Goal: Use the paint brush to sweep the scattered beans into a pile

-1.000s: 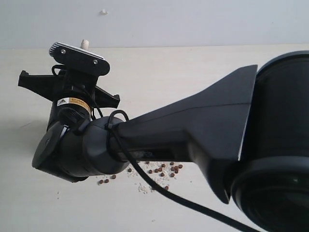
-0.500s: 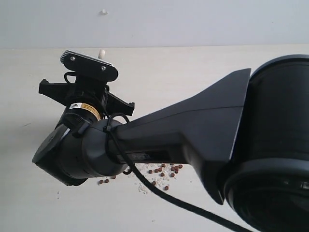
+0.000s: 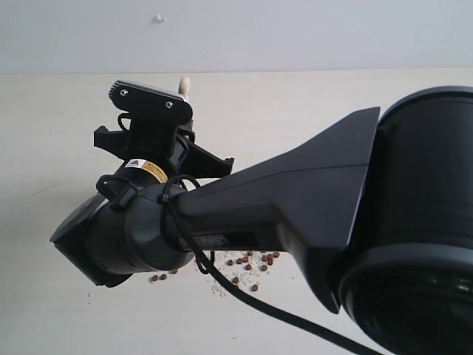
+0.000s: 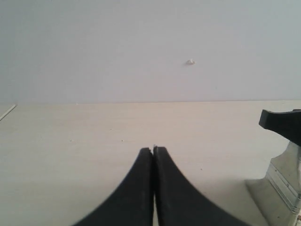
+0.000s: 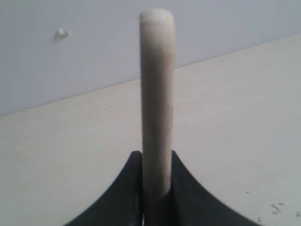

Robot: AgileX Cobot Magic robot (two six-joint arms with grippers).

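My right gripper (image 5: 156, 157) is shut on the pale wooden handle (image 5: 157, 89) of the paint brush, which stands up between its jaws. In the exterior view the handle's tip (image 3: 185, 84) pokes out above the right wrist, and the arm hides the brush head. The left wrist view catches the silver ferrule (image 4: 283, 181) at its edge, low over the table. Reddish-brown beans (image 3: 250, 265) mixed with white grains (image 3: 219, 288) lie scattered below the right arm, partly hidden by it. My left gripper (image 4: 154, 150) is shut on nothing, off to one side of the brush.
The big black right arm (image 3: 310, 200) and its cable (image 3: 251, 296) fill much of the exterior view. A few stray beans (image 3: 158, 278) lie left of the main scatter. The pale table (image 3: 44, 118) ends at a grey wall (image 3: 295, 33).
The right gripper has carried the brush rightwards and a little nearer in the exterior view, with the handle still about upright. The beans lie as they did.
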